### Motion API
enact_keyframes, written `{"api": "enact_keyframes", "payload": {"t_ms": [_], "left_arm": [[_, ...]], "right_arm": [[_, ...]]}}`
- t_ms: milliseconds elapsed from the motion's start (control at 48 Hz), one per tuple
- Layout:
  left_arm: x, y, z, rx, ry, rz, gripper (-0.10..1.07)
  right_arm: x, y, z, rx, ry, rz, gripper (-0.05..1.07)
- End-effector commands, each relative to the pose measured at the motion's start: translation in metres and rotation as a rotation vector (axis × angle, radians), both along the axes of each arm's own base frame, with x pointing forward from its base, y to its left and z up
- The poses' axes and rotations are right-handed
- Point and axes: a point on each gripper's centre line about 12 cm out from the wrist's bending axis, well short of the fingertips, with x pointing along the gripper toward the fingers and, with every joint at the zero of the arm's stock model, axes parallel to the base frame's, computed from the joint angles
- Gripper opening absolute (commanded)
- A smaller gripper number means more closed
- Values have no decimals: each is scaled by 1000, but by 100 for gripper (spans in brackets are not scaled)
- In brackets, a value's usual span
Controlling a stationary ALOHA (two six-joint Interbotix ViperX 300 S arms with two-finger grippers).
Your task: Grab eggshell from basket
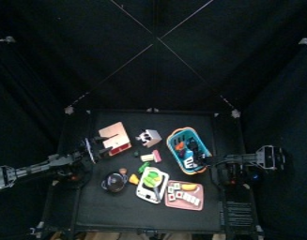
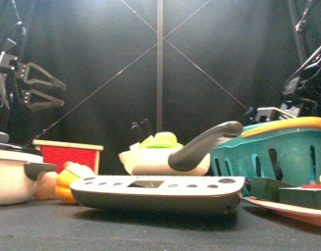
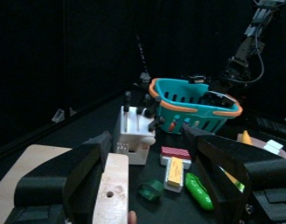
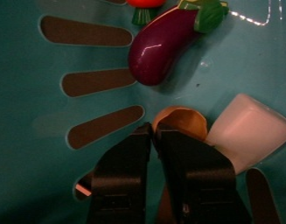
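Note:
The blue slatted basket (image 1: 183, 134) stands right of the table's middle; it also shows in the front view (image 2: 274, 147) and the left wrist view (image 3: 191, 96). My right gripper (image 1: 204, 161) is down inside it. In the right wrist view its jaws (image 4: 153, 136) stand together on the basket floor, with nothing seen between them. Their tips touch a tan curved piece (image 4: 180, 118). A white angular block (image 4: 250, 127) lies just beside it, and a purple toy eggplant (image 4: 163, 48) lies beyond. My left gripper (image 3: 151, 149) is open and empty over the pinkish-tan box (image 3: 110, 188).
The pinkish-tan box (image 1: 115, 136), a white cube (image 1: 145, 138) and a flat tray of coloured pieces (image 1: 185, 194) crowd the table. Green and yellow toy foods (image 3: 198, 188) lie between box and basket. A pale pan (image 2: 156, 191) with a grey handle lies towards the front.

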Motion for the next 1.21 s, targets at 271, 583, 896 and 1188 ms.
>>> {"api": "enact_keyframes", "payload": {"t_ms": [271,583,896,1188], "left_arm": [[3,2,8,11,-17,3,98],[3,2,8,11,-17,3,98],[3,2,8,13,-16,1,99],[3,2,10,15,-22,2,98]], "right_arm": [[-2,-9,35,-66,-104,-5,54],[-11,-14,58,-144,-186,9,54],[-12,-25,75,-222,-255,17,54],[-8,-29,78,-229,-305,19,54]]}}
